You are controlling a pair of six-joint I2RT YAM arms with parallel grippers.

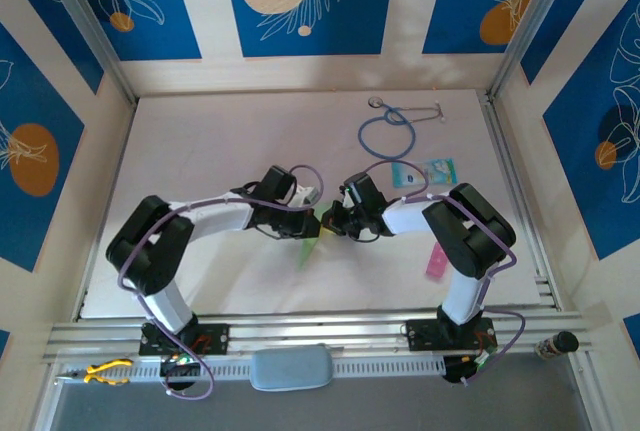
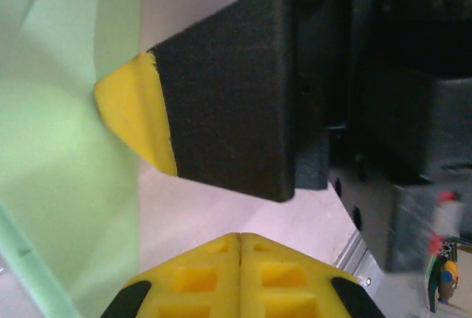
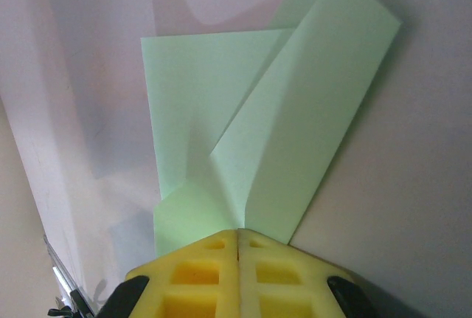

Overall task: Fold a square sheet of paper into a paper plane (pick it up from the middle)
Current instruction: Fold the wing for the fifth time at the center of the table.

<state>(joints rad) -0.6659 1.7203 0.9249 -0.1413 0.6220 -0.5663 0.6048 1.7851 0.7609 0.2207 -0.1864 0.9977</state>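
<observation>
Light-green and creased in several places, the square sheet of paper (image 3: pixel 295 111) sits about the middle of the worktop (image 1: pixel 200 141), a little toward its near edge, between the two grippers. One long flap is folded slantwise over the rest, yet it is no slim dart, so I judge the folding roughly half done, with the narrowing folds left. The right gripper (image 3: pixel 237 238) has its yellow pads pressed together on the sheet's lower end. The left gripper (image 2: pixel 240 243) is closed tight too, but whether paper is between its pads I cannot tell.

left tool (image 1: pixel 317 216) against right tool (image 1: pixel 335 221), stethoscope (image 1: pixel 386 137) beyond, open table (image 1: pixel 190 141) left
</observation>
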